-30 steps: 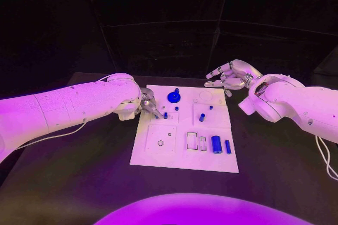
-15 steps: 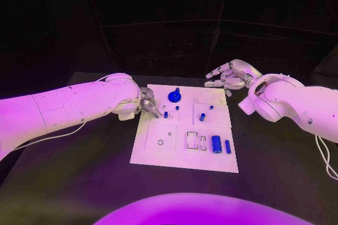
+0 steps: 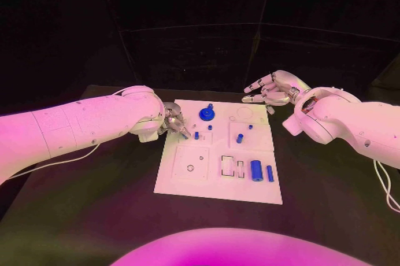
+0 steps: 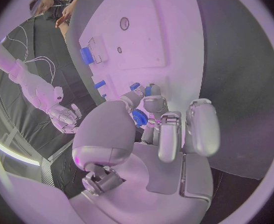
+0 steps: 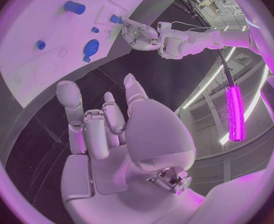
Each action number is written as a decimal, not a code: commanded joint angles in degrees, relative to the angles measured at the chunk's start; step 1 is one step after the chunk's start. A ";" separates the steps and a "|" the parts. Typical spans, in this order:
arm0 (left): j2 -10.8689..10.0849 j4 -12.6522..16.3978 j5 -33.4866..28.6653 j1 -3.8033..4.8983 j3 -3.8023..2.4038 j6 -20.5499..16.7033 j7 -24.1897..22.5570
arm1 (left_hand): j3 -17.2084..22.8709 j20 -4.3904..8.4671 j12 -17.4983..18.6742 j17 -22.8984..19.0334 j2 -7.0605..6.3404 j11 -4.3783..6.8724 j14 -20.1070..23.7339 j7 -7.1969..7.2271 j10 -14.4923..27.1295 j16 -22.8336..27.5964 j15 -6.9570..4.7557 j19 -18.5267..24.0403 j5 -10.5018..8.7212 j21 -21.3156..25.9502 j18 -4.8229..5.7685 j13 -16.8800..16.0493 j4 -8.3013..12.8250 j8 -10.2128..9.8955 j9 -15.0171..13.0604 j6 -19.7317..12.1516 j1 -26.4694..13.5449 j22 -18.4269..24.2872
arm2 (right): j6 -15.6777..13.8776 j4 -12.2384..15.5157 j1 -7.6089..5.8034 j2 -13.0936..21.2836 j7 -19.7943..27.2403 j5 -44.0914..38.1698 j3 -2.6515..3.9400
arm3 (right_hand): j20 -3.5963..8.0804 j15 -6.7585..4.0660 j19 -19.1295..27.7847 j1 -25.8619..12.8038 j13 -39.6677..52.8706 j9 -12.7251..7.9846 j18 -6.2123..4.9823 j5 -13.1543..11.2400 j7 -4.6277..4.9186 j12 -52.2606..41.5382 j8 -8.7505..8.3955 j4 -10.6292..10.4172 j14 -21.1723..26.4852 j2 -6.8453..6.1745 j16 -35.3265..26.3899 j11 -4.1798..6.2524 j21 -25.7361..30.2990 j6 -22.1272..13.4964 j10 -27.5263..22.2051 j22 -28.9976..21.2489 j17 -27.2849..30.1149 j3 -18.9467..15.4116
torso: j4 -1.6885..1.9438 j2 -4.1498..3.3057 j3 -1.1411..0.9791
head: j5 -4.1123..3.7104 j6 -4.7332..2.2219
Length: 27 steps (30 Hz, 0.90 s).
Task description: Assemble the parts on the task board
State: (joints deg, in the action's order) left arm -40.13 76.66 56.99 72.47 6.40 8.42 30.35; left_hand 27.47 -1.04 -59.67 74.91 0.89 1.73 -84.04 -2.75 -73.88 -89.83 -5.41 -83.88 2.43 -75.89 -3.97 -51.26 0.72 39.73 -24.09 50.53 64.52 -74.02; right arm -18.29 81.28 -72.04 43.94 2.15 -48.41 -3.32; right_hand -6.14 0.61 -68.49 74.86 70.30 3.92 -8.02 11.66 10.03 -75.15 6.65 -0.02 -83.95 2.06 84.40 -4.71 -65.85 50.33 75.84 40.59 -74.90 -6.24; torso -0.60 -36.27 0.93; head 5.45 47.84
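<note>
Board: white plate mid-table, blue parts on its far and right areas.
Left hand: at the board's left edge, fingertips down by a small peg; the left wrist view shows them pinched around it.
Right hand: fingers spread, holding nothing, beyond the board's far right corner.
Knob: large, blue, near the far edge.

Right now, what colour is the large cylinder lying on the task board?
Blue. The large cylinder shows best in the head view.
</note>
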 commanded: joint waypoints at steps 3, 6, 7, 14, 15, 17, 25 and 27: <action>-0.47 0.50 -1.31 0.73 -0.08 0.85 -0.99 | 4.96 -0.25 0.28 15.09 0.26 -0.10 -5.96 0.18 -0.43 -0.17 0.47 0.38 0.37 0.41 0.00 0.08 4.23 0.47 -0.17 -0.13 -0.44 0.15 | 0.63 -0.05 -0.11 -0.09 0.05 -0.09 0.03 | -0.10 -0.37 0.23 0.16 -0.05 0.01 -0.59 0.19 -0.12 -0.05 0.23 -0.04 -3.39 0.55 -0.19 -0.12 0.33 -0.36 -0.29 -0.04 -2.52 -0.27 | 0.00 0.02 -0.01 | 0.01 0.05; -0.52 0.38 -2.45 1.38 -0.09 1.65 -0.99 | 5.63 -0.27 0.39 15.09 0.13 -0.12 -5.96 0.18 -0.41 -0.17 0.50 0.47 0.37 0.59 -0.04 0.22 4.41 0.58 -0.23 -0.17 -0.57 0.32 | 0.66 -0.10 -0.11 -0.15 0.05 -0.09 0.03 | -0.10 -0.37 0.23 0.16 -0.05 0.01 -0.59 0.19 -0.12 -0.05 0.23 -0.04 -3.39 0.55 -0.19 -0.12 0.33 -0.36 -0.29 -0.04 -2.52 -0.27 | -0.03 0.00 -0.03 | 0.02 0.03; -0.46 0.22 -3.10 1.62 -0.09 2.19 -0.93 | 5.71 -0.28 0.40 15.09 0.13 -0.12 -5.96 0.17 -0.40 -0.17 0.51 0.47 0.37 0.61 -0.04 0.25 4.42 0.59 -0.23 -0.18 -0.59 0.33 | 0.67 -0.11 -0.11 -0.16 0.05 -0.09 0.03 | -0.10 -0.37 0.22 0.17 -0.02 0.01 -0.59 0.21 -0.12 -0.08 0.23 -0.04 -3.39 0.56 -0.19 -0.12 0.33 -0.36 -0.27 -0.03 -2.52 -0.29 | -0.03 0.00 -0.03 | 0.02 0.03; 1.58 -3.45 -8.41 3.44 -0.10 11.05 0.38 | 6.60 -0.37 1.00 15.09 0.22 -0.23 -5.96 0.07 -0.08 -0.17 0.63 0.80 0.34 1.21 -0.17 0.95 4.48 0.58 -0.24 -0.41 -0.91 0.91 | 0.74 -0.25 -0.11 -0.34 0.04 -0.09 0.03 | -0.10 -0.37 0.22 0.17 -0.01 0.01 -0.59 0.21 -0.12 -0.09 0.23 -0.04 -3.39 0.57 -0.19 -0.12 0.33 -0.36 -0.27 -0.03 -2.52 -0.29 | -0.06 0.00 -0.02 | 0.11 -0.04; 2.15 -4.39 -9.10 3.68 -0.10 12.78 0.66 | 6.71 -0.39 1.08 15.09 0.25 -0.25 -5.96 0.05 -0.03 -0.17 0.65 0.84 0.34 1.28 -0.18 1.03 4.48 0.57 -0.24 -0.44 -0.96 0.98 | 0.74 -0.27 -0.11 -0.36 0.03 -0.09 0.03 | -0.10 -0.37 0.22 0.17 -0.01 0.01 -0.59 0.21 -0.12 -0.09 0.23 -0.04 -3.39 0.57 -0.19 -0.12 0.33 -0.36 -0.27 -0.03 -2.52 -0.29 | -0.06 0.01 -0.01 | 0.11 -0.04; 3.38 -6.37 -10.28 4.07 -0.09 16.40 1.27 | 6.96 -0.42 1.20 15.09 0.33 -0.29 -5.96 0.00 0.05 -0.17 0.69 0.98 0.34 1.51 -0.23 1.15 4.52 0.55 -0.23 -0.50 -1.03 1.20 | 0.75 -0.30 -0.11 -0.41 0.02 -0.09 0.03 | -0.10 -0.37 0.22 0.17 -0.01 0.01 -0.59 0.21 -0.12 -0.09 0.23 -0.04 -3.39 0.57 -0.19 -0.12 0.33 -0.36 -0.27 -0.03 -2.52 -0.29 | -0.04 0.01 0.00 | 0.12 -0.02; 8.04 -13.77 -11.94 5.06 -0.11 26.61 2.87 | 8.11 -0.54 2.21 15.09 0.85 -0.49 -5.96 -0.27 0.89 -0.17 0.80 1.59 0.33 2.55 -0.48 2.17 4.69 0.60 -0.35 -0.84 -1.43 2.18 | 0.88 -0.43 -0.11 -0.58 0.01 -0.09 0.03 | -0.10 -0.37 0.21 0.21 -0.03 0.00 -0.59 0.24 -0.13 -0.08 0.24 -0.03 -3.39 0.58 -0.21 -0.12 0.33 -0.37 -0.28 -0.03 -2.48 -0.32 | -0.13 -0.06 0.04 | 0.04 -0.06; 9.44 -16.11 -11.98 5.26 -0.11 28.25 3.17 | 8.43 -0.56 2.16 15.09 0.88 -0.51 -5.96 -0.30 0.90 -0.17 0.81 1.58 0.34 2.51 -0.47 2.10 4.92 0.67 -0.42 -0.89 -1.43 2.11 | 0.90 -0.45 -0.11 -0.59 -0.01 -0.09 0.03 | -0.10 -0.37 0.24 0.22 -0.03 0.00 -0.60 0.25 -0.13 -0.08 0.24 -0.02 -3.39 0.58 -0.20 -0.12 0.36 -0.37 -0.28 -0.09 -2.52 -0.33 | -0.10 -0.04 0.01 | -0.01 -0.04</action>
State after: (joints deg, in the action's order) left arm -31.23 61.65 46.98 77.52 6.34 29.78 32.13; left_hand 30.31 -1.46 -57.79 74.91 1.18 1.22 -84.05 -2.98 -73.38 -89.83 -4.99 -82.61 2.59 -73.68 -3.97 -49.13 0.24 40.01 -24.47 50.13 62.91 -71.88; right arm -17.81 80.80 -72.03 43.39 2.02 -48.41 -3.32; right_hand -6.14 0.61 -68.50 74.87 70.31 3.92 -8.01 11.66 10.03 -75.15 6.64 -0.02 -83.95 2.07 84.40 -4.71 -65.85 50.33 75.84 40.60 -74.94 -6.24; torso -0.70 -36.30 0.94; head 5.50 47.77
